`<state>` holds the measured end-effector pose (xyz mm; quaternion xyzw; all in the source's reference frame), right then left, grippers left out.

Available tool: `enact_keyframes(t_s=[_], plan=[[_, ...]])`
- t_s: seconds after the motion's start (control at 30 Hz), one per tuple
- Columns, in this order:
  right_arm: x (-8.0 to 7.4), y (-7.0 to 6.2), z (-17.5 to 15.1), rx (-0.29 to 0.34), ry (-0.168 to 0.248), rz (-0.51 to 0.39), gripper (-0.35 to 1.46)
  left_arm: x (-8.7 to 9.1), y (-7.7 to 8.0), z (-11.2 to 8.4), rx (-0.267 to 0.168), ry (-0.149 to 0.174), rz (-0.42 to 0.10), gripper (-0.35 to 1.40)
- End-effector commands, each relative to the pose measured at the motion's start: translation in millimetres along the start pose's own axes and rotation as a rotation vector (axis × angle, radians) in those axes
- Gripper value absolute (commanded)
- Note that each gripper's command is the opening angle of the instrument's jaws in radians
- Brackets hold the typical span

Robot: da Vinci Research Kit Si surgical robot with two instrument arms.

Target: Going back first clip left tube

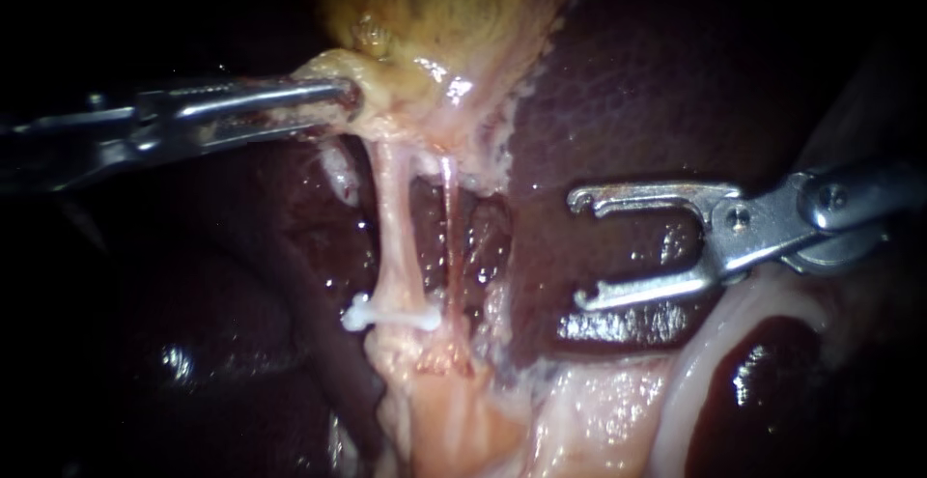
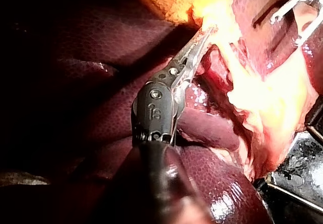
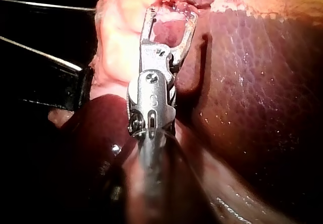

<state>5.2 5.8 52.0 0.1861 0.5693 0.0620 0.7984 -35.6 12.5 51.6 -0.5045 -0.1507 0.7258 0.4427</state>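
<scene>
A white clip (image 1: 386,316) sits across the lower end of the pale left tube (image 1: 396,237). A thinner reddish right tube (image 1: 451,232) runs beside it. Both tubes hang from the yellowish gallbladder (image 1: 435,14). My left instrument (image 1: 346,99) is shut on the gallbladder's lower edge and holds it toward the left; the left wrist view shows its jaws (image 2: 199,45) closed in the yellow tissue. My right instrument (image 1: 581,248) stands open and empty over the liver (image 1: 628,92), well to the right of the tubes. In the right wrist view its forked jaws (image 3: 171,13) hold nothing.
Pale fatty tissue (image 1: 454,410) lies below the clip. A whitish fold (image 1: 705,352) curves under my right instrument. Dark liver surrounds the tubes on both sides. My right instrument's open jaws (image 2: 298,17) also show far ahead in the left wrist view.
</scene>
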Motion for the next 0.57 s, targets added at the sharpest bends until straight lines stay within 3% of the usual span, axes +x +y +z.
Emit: enact_keyframes(t_s=[0.03,0.23,0.57], plan=[[0.0,0.0,0.0,-0.001,0.0,0.0,0.5,-0.2,-0.2,0.3,0.002,-0.005,0.003,-0.35],[0.0,0.0,0.0,-0.003,-0.001,-0.004,0.5,-0.9,-0.7,1.3,-0.001,-0.01,-0.005,-0.35],[0.0,0.1,0.0,-0.005,-0.001,-0.003,0.5,-0.8,-0.6,1.1,-0.003,-0.011,-0.004,-0.35]])
